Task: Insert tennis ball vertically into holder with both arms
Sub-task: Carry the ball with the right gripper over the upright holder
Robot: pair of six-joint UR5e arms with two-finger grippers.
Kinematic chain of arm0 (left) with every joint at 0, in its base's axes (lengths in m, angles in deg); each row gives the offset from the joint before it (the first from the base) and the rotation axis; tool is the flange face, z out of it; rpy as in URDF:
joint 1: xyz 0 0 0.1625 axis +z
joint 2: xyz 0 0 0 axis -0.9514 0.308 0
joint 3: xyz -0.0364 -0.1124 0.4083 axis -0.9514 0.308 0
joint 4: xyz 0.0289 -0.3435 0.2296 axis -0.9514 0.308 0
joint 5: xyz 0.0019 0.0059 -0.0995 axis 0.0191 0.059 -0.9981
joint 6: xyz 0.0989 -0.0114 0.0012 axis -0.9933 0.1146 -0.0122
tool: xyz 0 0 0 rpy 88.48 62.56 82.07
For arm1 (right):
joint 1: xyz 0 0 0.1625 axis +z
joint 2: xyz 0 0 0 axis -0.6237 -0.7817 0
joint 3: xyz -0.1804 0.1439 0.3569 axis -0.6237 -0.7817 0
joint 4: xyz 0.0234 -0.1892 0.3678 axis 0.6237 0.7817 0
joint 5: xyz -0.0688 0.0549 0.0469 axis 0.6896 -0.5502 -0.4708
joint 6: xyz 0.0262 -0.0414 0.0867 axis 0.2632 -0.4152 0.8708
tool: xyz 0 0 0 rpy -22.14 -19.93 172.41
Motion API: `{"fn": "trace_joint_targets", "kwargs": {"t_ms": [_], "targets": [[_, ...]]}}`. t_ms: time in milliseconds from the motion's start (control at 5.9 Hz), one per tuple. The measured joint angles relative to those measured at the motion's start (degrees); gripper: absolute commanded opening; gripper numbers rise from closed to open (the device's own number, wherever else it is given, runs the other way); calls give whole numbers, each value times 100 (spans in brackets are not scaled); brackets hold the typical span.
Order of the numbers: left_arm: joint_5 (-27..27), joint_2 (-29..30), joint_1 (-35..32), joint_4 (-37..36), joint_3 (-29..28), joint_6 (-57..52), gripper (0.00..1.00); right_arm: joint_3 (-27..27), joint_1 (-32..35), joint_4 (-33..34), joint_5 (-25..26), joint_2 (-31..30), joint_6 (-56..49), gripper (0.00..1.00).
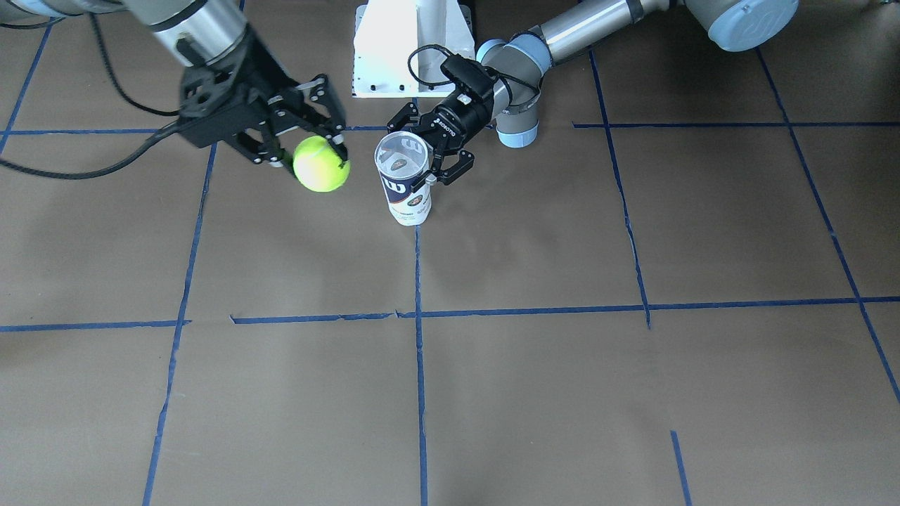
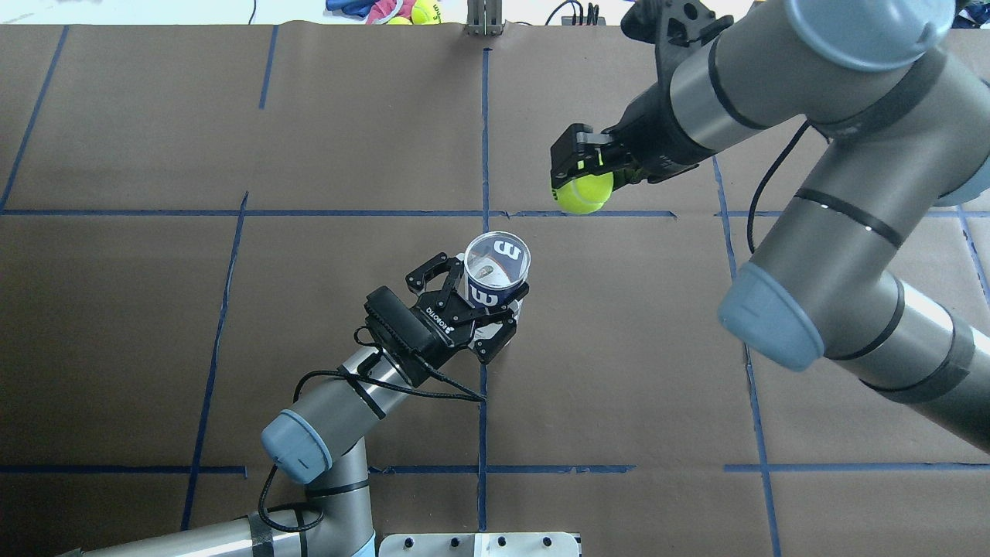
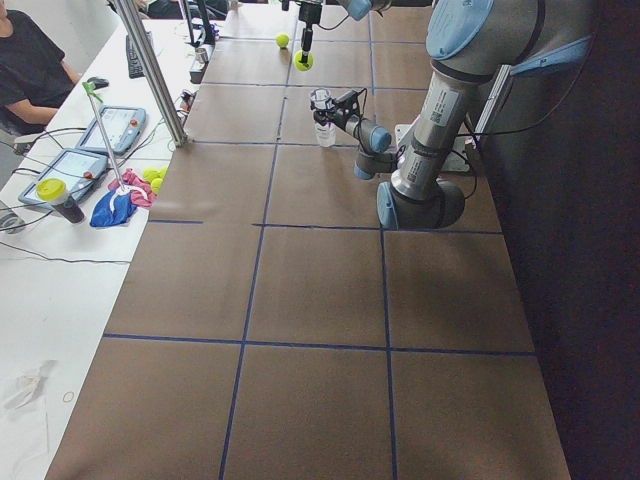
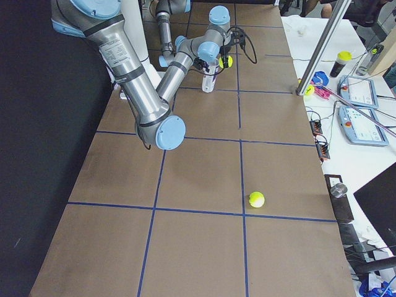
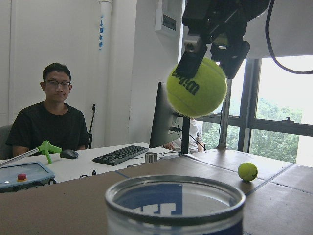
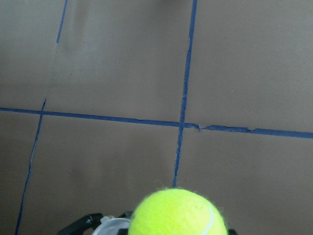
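The holder (image 1: 403, 181), a clear can with a navy "W" label, stands upright with its mouth open upward. My left gripper (image 1: 430, 151) is shut on its side; both also show from overhead, the gripper (image 2: 489, 303) and the holder (image 2: 497, 271). My right gripper (image 1: 315, 153) is shut on the tennis ball (image 1: 320, 164) and holds it in the air beside the can's mouth, not over it. From overhead the ball (image 2: 582, 193) hangs beyond and to the right of the can. The left wrist view shows the ball (image 5: 196, 87) above and past the can's rim (image 5: 175, 196).
A second tennis ball (image 4: 256, 199) lies loose on the brown table on my right side. The white pedestal base (image 1: 411, 49) stands just behind the can. Operators' desks with tablets and a seated person (image 5: 51, 122) lie beyond the table's far edge.
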Motion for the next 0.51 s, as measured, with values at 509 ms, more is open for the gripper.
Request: {"fn": "trace_joint_targets", "kwargs": {"t_ms": [509], "targets": [[0,0,21,6,-29,8,75,35,-825,583,848,470,192,50]]}}
